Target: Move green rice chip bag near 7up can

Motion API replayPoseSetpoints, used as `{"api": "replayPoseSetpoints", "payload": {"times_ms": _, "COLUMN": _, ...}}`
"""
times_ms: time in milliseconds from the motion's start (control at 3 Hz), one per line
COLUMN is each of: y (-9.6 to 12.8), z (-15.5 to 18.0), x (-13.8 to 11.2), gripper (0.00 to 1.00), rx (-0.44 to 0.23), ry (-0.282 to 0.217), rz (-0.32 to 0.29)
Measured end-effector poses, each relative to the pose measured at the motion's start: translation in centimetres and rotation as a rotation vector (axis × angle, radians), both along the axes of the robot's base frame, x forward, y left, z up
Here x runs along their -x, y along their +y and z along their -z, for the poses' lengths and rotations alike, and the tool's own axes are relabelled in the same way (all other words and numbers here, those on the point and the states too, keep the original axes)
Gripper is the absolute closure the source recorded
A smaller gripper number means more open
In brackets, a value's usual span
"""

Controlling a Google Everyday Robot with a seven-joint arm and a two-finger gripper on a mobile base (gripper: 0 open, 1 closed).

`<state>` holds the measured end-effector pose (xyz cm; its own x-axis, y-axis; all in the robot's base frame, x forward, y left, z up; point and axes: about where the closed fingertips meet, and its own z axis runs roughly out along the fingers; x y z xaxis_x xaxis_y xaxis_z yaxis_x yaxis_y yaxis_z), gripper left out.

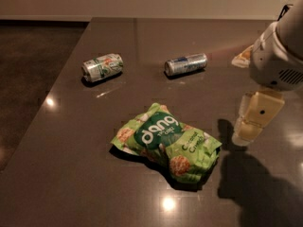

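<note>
The green rice chip bag [165,143] lies flat on the dark table, front centre, its white "dang" lettering facing up. The 7up can [102,67], silver and green with a red-orange spot, lies on its side at the back left, well apart from the bag. My gripper [245,135] hangs at the right on a white arm, just right of the bag and a little above the table, with nothing seen in it.
A silver can with blue markings [185,64] lies on its side at the back centre. My gripper's other finger [244,56] shows partly behind the arm at the right. The table's left edge [57,93] drops to dark floor.
</note>
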<state>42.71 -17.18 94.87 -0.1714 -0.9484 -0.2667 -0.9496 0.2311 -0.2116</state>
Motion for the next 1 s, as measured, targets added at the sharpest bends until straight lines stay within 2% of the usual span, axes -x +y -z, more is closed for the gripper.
{"api": "replayPoseSetpoints", "payload": {"times_ms": 333, "y": 3.5, "z": 1.7, "x": 0.9, "gripper": 0.00, "rx": -0.039, "ry": 0.026, "rz": -0.037}}
{"api": "replayPoseSetpoints", "payload": {"times_ms": 667, "y": 6.4, "z": 3.7, "x": 1.8, "gripper": 0.00, "rx": -0.049, "ry": 0.057, "rz": -0.047}}
{"api": "replayPoseSetpoints", "payload": {"times_ms": 1000, "y": 7.7, "z": 5.6, "x": 2.5, "gripper": 0.00, "rx": -0.060, "ry": 0.084, "rz": -0.011}}
